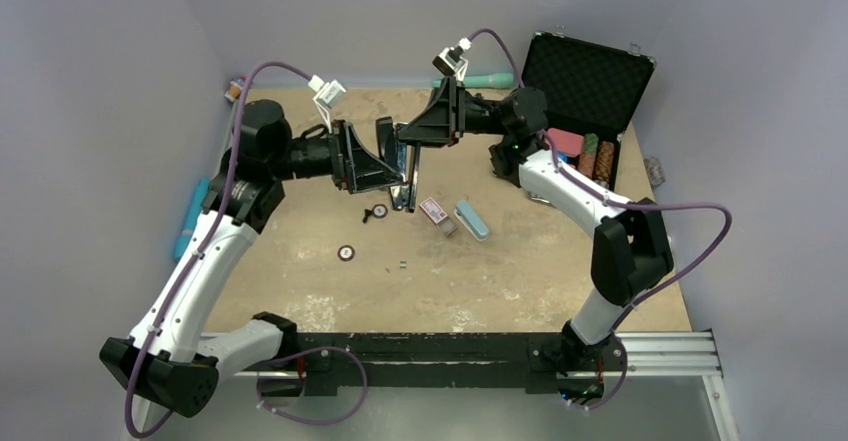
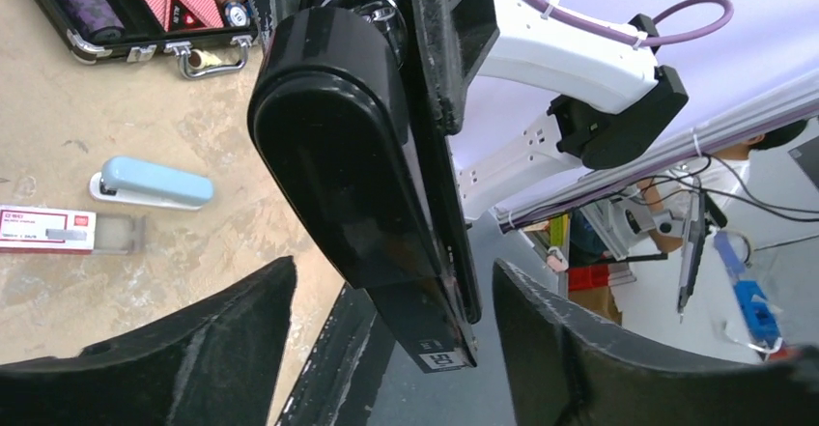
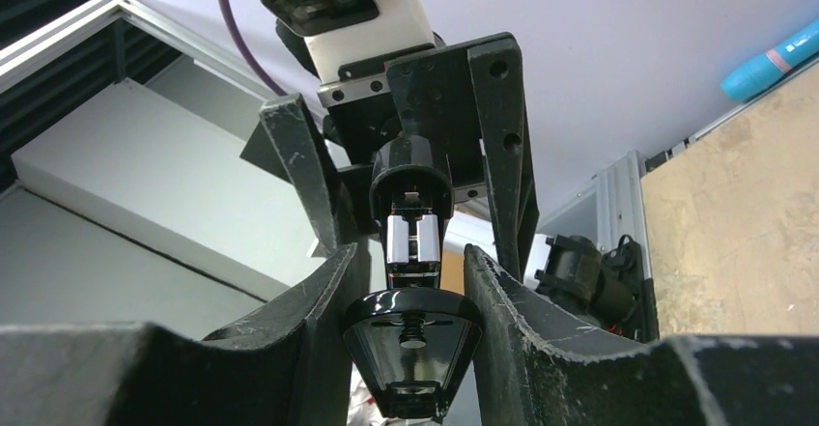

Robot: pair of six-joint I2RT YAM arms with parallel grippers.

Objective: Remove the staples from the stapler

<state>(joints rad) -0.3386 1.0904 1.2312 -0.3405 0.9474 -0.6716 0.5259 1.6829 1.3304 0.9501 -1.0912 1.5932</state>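
The black stapler (image 1: 404,189) hangs in the air over the table's middle, between both grippers. My right gripper (image 1: 408,139) is shut on it: in the right wrist view its fingers (image 3: 502,310) press both sides of the glossy black arm (image 3: 413,349), with the chrome magazine (image 3: 413,242) above. My left gripper (image 1: 385,151) is open around the stapler's other end. In the left wrist view the stapler (image 2: 357,175) fills the space between the fingers (image 2: 599,349), with gaps on both sides. A tiny grey piece (image 1: 402,264), possibly staples, lies on the table; it is too small to tell.
A red-and-white box (image 1: 434,210) and a light-blue stapler (image 1: 472,219) lie right of centre. Two poker chips (image 1: 346,252) lie left of centre. An open black case (image 1: 585,91) with chips stands at the back right. A teal bar (image 1: 190,219) lies at the left edge.
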